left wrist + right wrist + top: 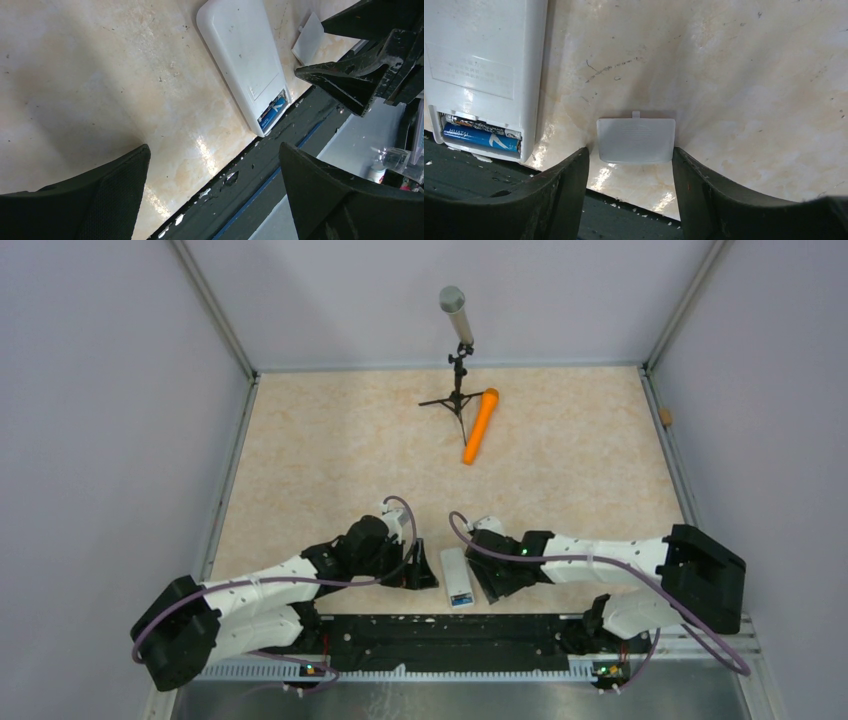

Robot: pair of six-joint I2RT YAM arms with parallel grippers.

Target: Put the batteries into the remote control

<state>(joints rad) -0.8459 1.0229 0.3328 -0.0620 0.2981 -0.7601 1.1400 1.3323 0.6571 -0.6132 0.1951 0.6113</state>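
while it lies face down on the table (330, 460), plain white back up, the remote control (458, 577) sits between the two grippers, and everything else is placed from it. its battery compartment, at the end nearest the arm bases, is uncovered, and the batteries (481, 137) lie inside it side by side, the blue one nearer the end, the darker one just behind it. the compartment cover (636, 140), a small pale rectangle with a tab, lies flat on the table just to the right of the remote control, apart from it. the right gripper (630, 152) is low over that cover with one finger on either side; the right finger meets the cover's edge, the other shows a thin gap, so the jaws are parted and not clamped on it. the left gripper (212, 150) stands to the left of the remote control, spread wide and carrying nothing. just past the remote control's near end runs a black rail (440, 640). well beyond its far end stand a grey microphone (454, 310) on a black tripod (455, 400), and an orange cylinder (480, 426) lies beside the tripod
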